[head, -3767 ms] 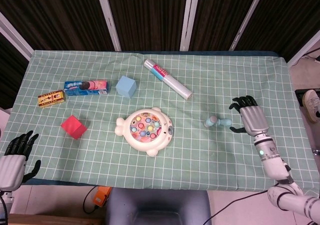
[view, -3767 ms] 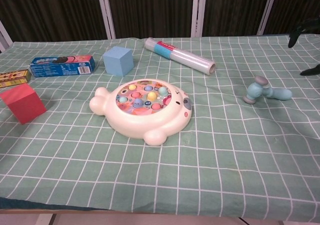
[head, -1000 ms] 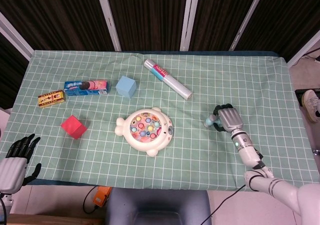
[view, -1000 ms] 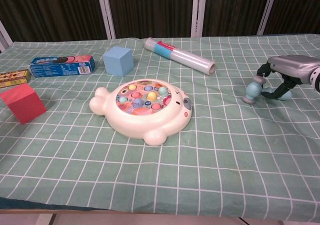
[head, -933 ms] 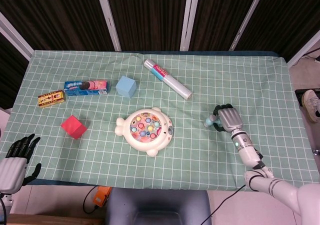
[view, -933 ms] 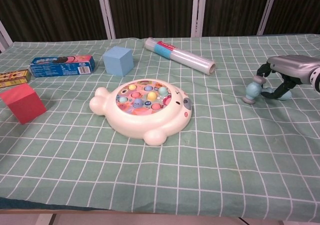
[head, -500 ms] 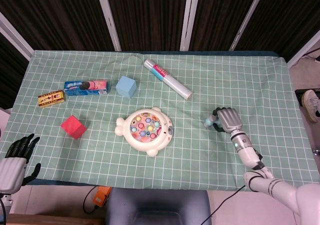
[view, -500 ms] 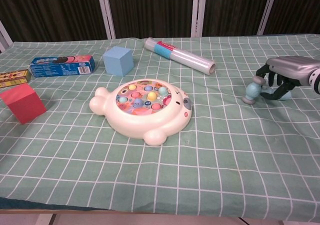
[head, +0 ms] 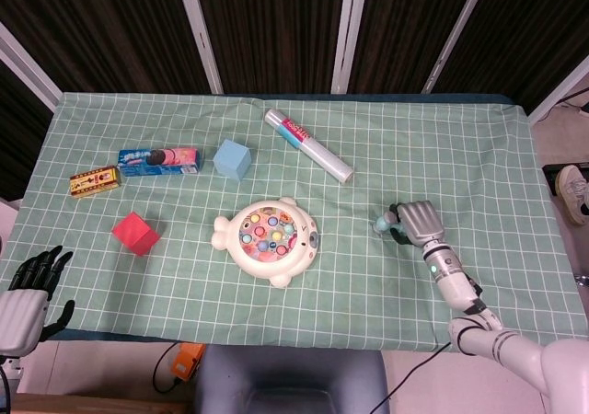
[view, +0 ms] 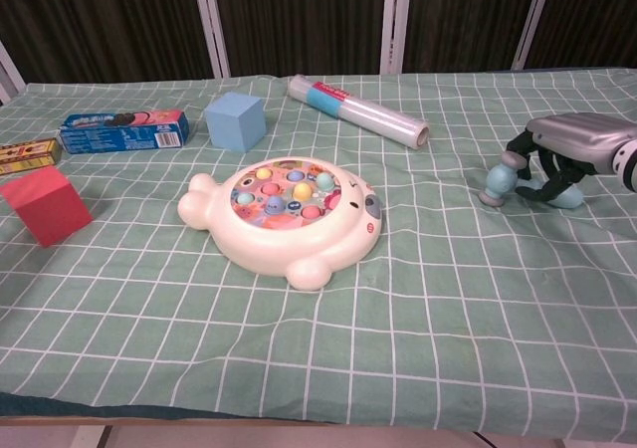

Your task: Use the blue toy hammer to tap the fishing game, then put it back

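Right hand [view: 557, 159] closed over the handle of the blue toy hammer [view: 498, 179], fingers curled round the shaft and appearing to grip it. Head of the hammer protruding to the left of the hand, toward the fishing game [view: 289, 214]; butt of the handle visible just past the hand on the far side. Long axis of the hammer roughly across the table, left to right. In the chest view, hammer seemingly at or barely above the green checked tablecloth [view: 448, 319]; actual lift-off impossible to confirm.

Fishing game sitting near the middle of the table [head: 268, 241], well apart from the hammer and lying to the left of the right hand [head: 417, 221]. Right hand plainly the nearer to both hammer and game.

Left hand [head: 23, 290] off the near-left corner of the table, fingers spread, holding nothing, well apart from every item.

Judgement: grasp stage under way. Coming move likely a lift, then a carry leftward, head leading, to bring the hammer head down on the game's top. Risk: handle twisting in the grip if the hold is shallow.
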Robot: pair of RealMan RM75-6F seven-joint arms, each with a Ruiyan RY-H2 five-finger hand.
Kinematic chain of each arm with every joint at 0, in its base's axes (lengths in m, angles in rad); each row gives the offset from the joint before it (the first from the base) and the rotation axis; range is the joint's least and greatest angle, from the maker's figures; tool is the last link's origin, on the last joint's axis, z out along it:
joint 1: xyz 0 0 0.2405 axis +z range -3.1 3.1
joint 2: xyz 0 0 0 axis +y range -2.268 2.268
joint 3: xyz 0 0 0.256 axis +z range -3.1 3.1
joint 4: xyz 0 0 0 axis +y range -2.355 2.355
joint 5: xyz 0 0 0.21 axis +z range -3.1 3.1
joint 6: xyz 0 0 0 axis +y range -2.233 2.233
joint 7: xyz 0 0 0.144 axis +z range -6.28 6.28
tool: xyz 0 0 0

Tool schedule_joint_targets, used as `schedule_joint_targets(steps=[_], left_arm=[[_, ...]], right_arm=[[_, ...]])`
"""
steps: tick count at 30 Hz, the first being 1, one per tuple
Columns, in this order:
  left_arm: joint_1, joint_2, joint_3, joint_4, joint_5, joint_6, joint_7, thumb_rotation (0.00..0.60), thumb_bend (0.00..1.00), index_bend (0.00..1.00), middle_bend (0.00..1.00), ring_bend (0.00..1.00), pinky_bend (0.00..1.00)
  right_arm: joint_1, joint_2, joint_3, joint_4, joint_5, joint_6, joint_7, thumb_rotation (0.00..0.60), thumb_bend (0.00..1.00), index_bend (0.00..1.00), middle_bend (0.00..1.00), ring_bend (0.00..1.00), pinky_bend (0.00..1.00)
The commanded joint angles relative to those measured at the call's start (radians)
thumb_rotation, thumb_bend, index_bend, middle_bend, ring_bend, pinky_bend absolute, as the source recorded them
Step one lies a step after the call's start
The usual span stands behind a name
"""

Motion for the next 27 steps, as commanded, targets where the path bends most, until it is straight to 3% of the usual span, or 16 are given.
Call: schedule_joint_targets(steps=[1,14,27], left_arm=[[0.0,0.0,0.0,0.0,0.0,0.0,-0.001,0.6,0.42,0.0,0.0,0.0,0.11],[-0.002,0.002,0.0,-0.001,-0.001,-0.004,-0.007,0.6,0.42,0.0,0.0,0.0,0.11],[-0.002,0.004,-0.002,0.0,0.0,-0.002,-0.013,0.6,0.42,0.0,0.0,0.0,0.11]], right_arm=[[0.0,-0.006,-0.003,0.01,-0.008,0.005,0.007,0.6,0.55,0.91,0.65,0.7,0.73],[-0.004,-0.034,-0.011,0.054,-0.034,0.029,0.009,0.6,0.54,1.0,0.75,0.83,0.87],[-0.007,0.001,-0.012,0.016,-0.067,0.064,0.016,0.6,0.55,1.0,0.79,0.87,0.91]])
